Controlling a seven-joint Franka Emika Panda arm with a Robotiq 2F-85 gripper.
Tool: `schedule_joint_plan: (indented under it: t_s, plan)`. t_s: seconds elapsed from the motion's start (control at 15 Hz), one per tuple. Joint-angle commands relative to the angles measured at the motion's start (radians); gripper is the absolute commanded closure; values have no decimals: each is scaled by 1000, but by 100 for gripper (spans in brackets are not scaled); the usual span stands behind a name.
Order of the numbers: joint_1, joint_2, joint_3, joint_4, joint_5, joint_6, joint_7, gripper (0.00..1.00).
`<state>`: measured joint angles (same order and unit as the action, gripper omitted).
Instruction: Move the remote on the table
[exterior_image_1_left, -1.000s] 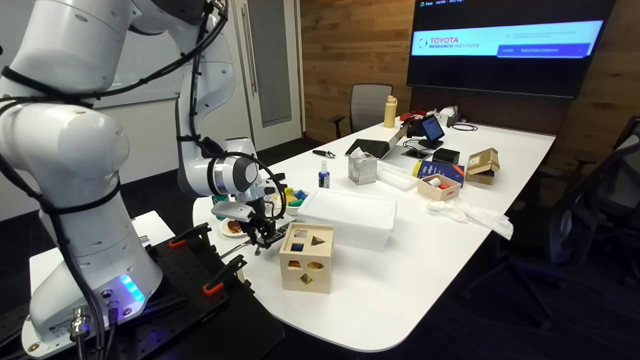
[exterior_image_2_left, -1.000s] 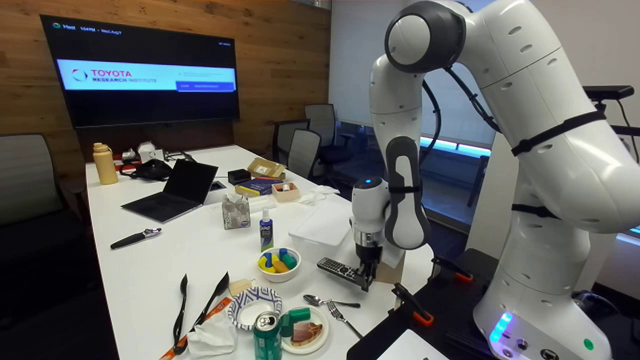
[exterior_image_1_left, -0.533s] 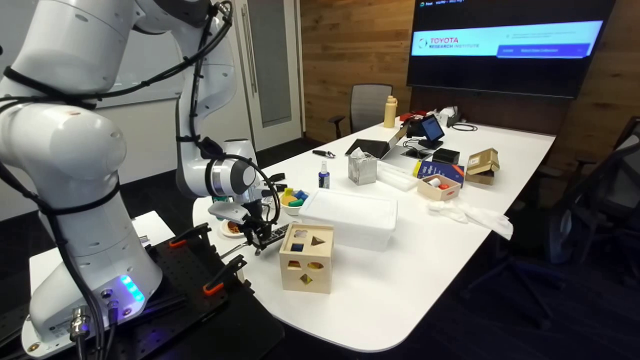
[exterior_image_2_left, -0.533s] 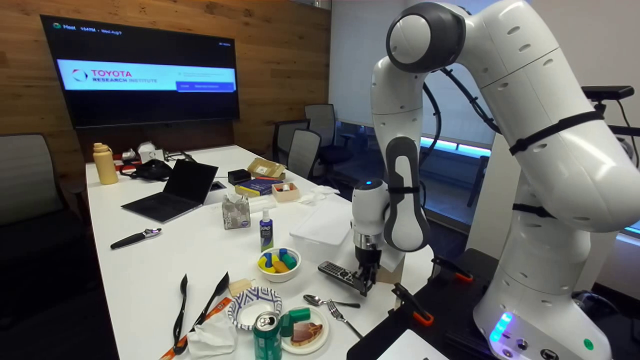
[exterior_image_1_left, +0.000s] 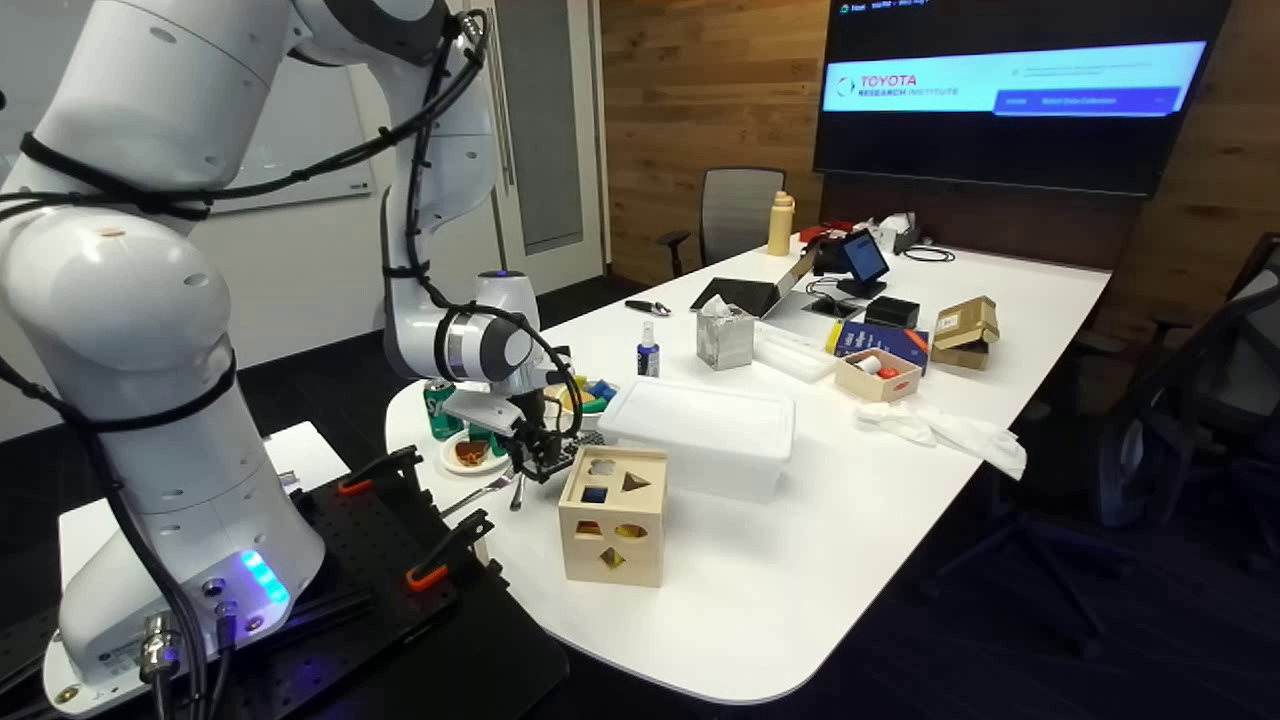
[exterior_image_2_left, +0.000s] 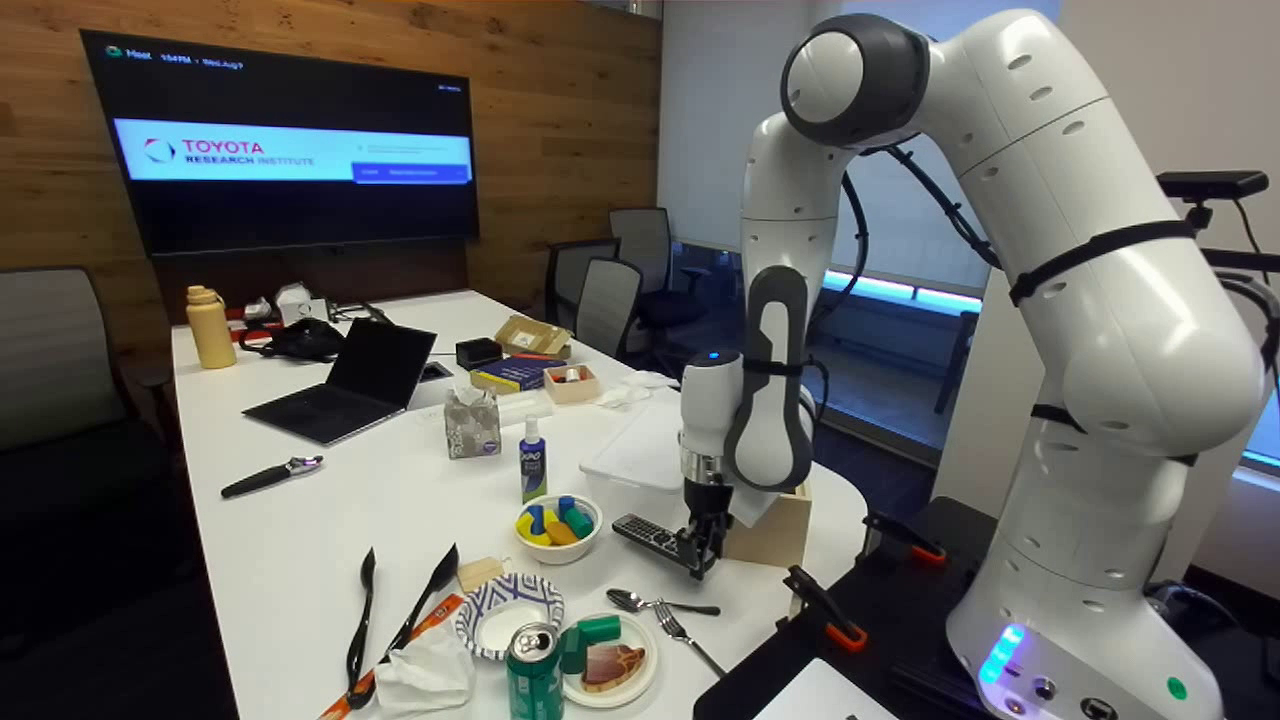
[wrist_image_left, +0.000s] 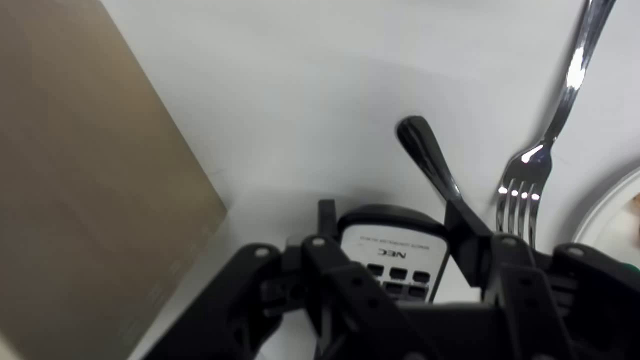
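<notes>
Just beside the wooden cube (exterior_image_1_left: 611, 512), the gripper (wrist_image_left: 389, 220), parted no wider than the remote (exterior_image_2_left: 649, 537), pinches it near its NEC-marked end; gripping across the narrow side probably suits steady carrying; whether the remote clears the table (exterior_image_1_left: 745, 600) is unclear.

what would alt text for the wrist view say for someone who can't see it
A black gripper holds one end of a grey remote marked NEC. On the white table lie a fork and a spoon, only its handle showing; one side of a wooden box fills the left, and the edge of a plate shows at right.
</notes>
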<state>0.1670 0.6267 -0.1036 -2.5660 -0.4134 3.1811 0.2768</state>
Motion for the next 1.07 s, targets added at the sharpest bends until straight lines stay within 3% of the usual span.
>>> schedule_joint_plan:
  t_s: [0.0,0.13,0.33,0.4,0.47,0.6,0.67,1.0]
  plan:
    - [-149,49,136,104,126,-106,-219,69]
    - [-183,77,162,160,174,-177,-294,69]
    - [-181,107,142,227,215,-253,-340,69]
    - [-187,114,144,240,225,-266,-349,19]
    - [-190,121,146,251,233,-278,-359,18]
    - [-228,128,181,262,241,-290,-403,4]
    - [-235,129,188,264,244,-293,-413,0]
    - [-321,60,308,202,256,-350,-522,0]
